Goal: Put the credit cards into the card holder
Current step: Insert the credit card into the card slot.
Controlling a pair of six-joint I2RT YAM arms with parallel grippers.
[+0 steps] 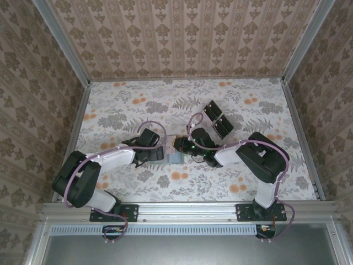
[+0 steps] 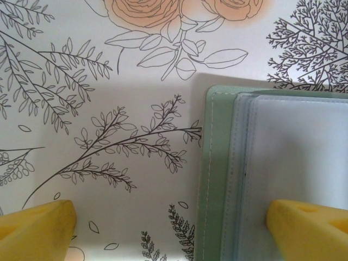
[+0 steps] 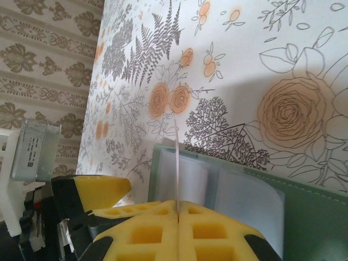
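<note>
Two arms meet at the middle of the floral-printed tabletop [image 1: 121, 110]. From above, the dull-green rectangular card holder [image 1: 176, 158] is a small patch between the left tool [image 1: 157, 154] and the right tool [image 1: 185, 148], largely covered by them.

In the right wrist view, the right tool [image 3: 178, 217] has its yellow pads pressed together on a thin pale credit card [image 3: 176, 163]. The card is seen edge-on as a bare upright line, its face unreadable and its near end buried between the pads. The card holder [image 3: 310, 217] lies open beyond it, with milky clear pockets. Whether the card's far end touches a pocket cannot be told.

In the left wrist view, the left tool [image 2: 171, 231] stands wide. One yellow fingertip is over bare tabletop [image 2: 81, 81] and the other over the pockets of the card holder [image 2: 215, 179], which is cut off at the right and bottom edges. What lies inside the cloudy pockets is hard to make out.

A pair of black rectangular blocks [image 1: 218, 118] lies close together, behind the right arm.
</note>
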